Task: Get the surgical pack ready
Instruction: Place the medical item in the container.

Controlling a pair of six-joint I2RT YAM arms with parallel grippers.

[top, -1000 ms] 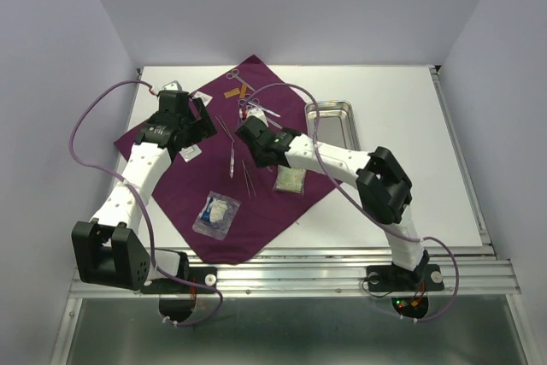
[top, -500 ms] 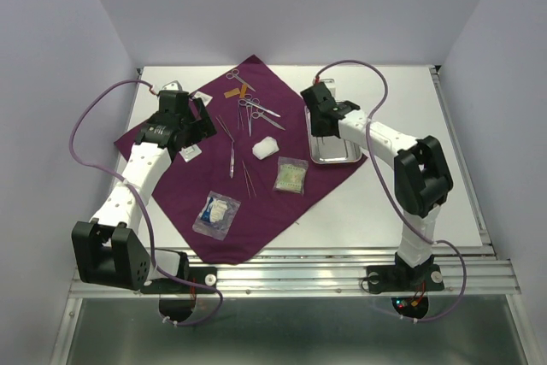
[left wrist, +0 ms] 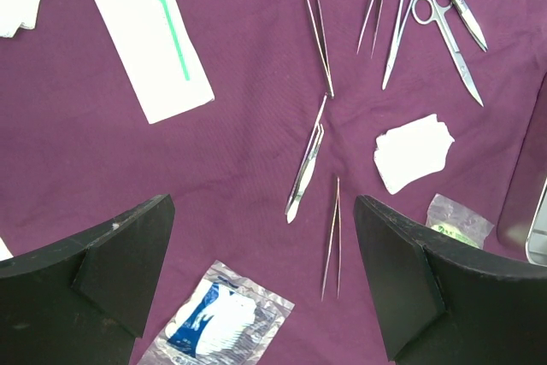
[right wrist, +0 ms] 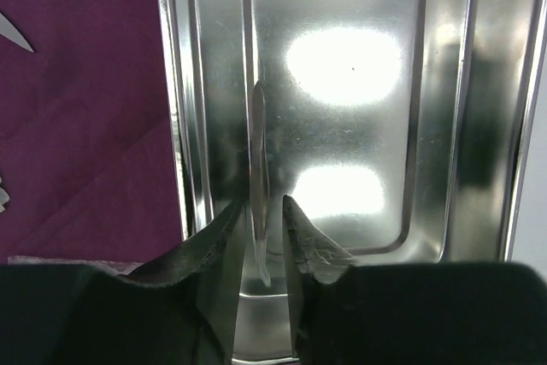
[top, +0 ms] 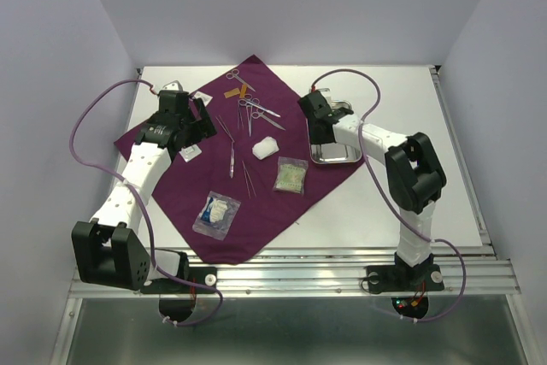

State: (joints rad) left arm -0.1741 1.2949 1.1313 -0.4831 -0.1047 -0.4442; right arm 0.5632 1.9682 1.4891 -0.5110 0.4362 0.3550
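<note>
Tweezers lie below the open, empty fingers of my right claw, in the tray directly beneath; the cloth lies to the claw's left, under the tray's edge.

Cloth: dark purple, plain. Tray: mirror-bright silver. Gauze pad: white. Flat packet: white, green print. Clear packet: blue-and-white contents. Counter: white. Scissors: silver.

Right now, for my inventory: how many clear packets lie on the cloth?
2. One packet near the cloth's front corner; the other packet near the tray. The left arm may hide more.
</note>
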